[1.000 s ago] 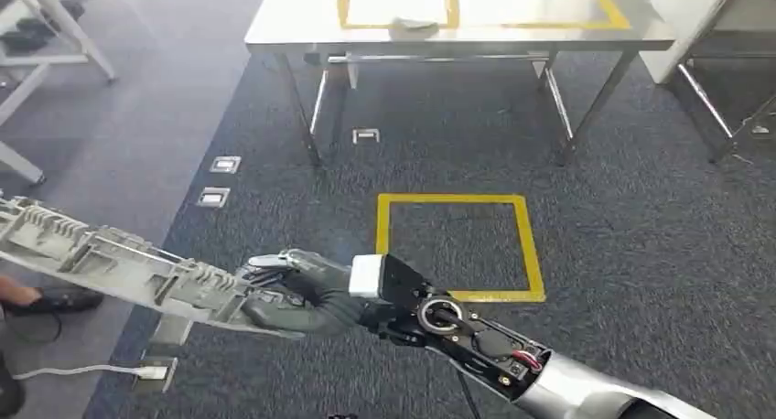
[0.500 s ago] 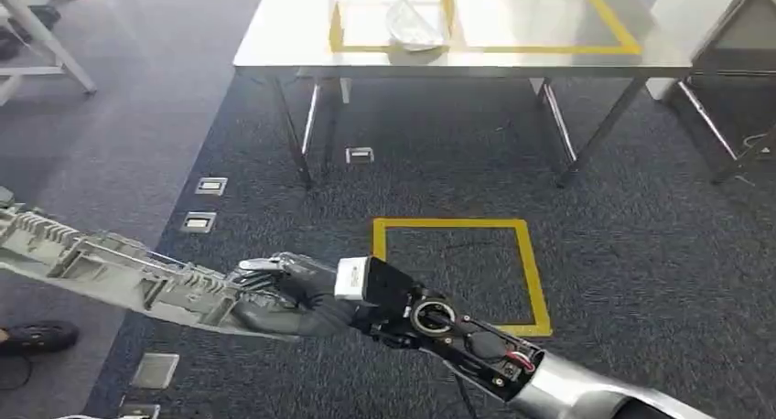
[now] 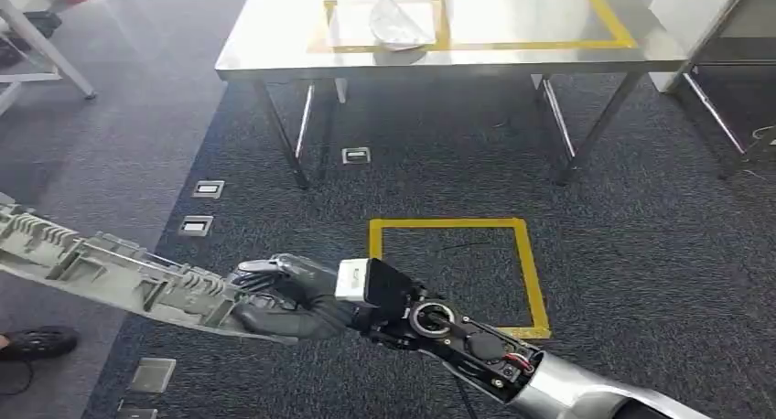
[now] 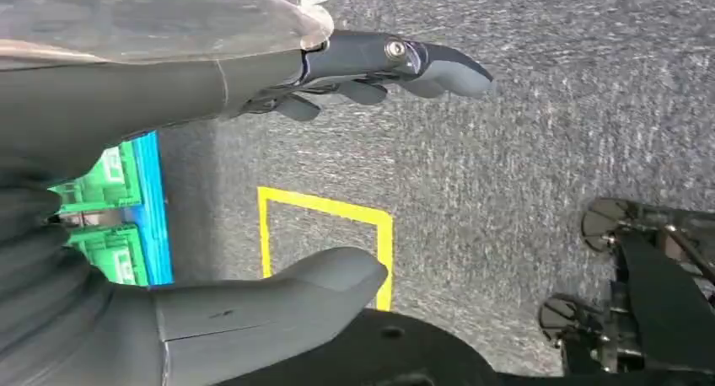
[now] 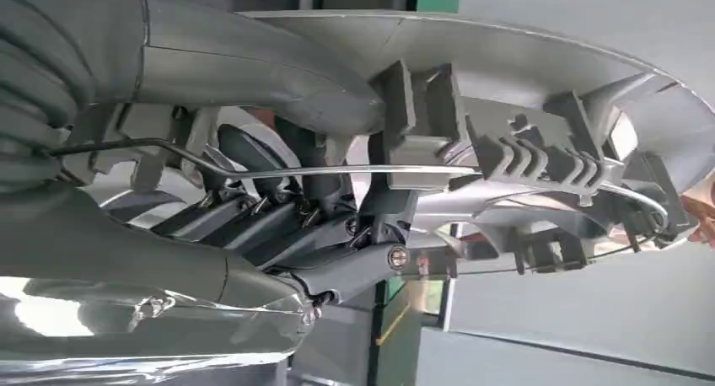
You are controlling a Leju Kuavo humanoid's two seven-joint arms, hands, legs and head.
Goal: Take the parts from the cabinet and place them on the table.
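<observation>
My right hand [image 3: 288, 295] grips one end of a long grey ribbed plastic part [image 3: 110, 268], held out level to the left above the carpet. Close up, its dark fingers [image 5: 278, 217] wrap the grey ribbed part [image 5: 540, 142] from below, with the thumb across its upper side. My left hand [image 4: 253, 192] hangs over the carpet, holding nothing, its fingers [image 4: 396, 66] and thumb well apart. Ahead stands the steel table [image 3: 265, 58] with yellow tape rectangles on its top. A pale curved part [image 3: 395, 21] lies inside the left rectangle.
A yellow tape square [image 3: 453, 273] marks the carpet between me and the table. Floor outlet boxes [image 3: 201, 204] sit to the left. A shoe [image 3: 37, 341] of a person shows at the left edge. White frame legs [image 3: 46, 44] stand far left, another frame [image 3: 732, 90] at right.
The whole view has shifted: the table top with the pale part has come further into view. My right hand keeps its grip on the long grey part.
</observation>
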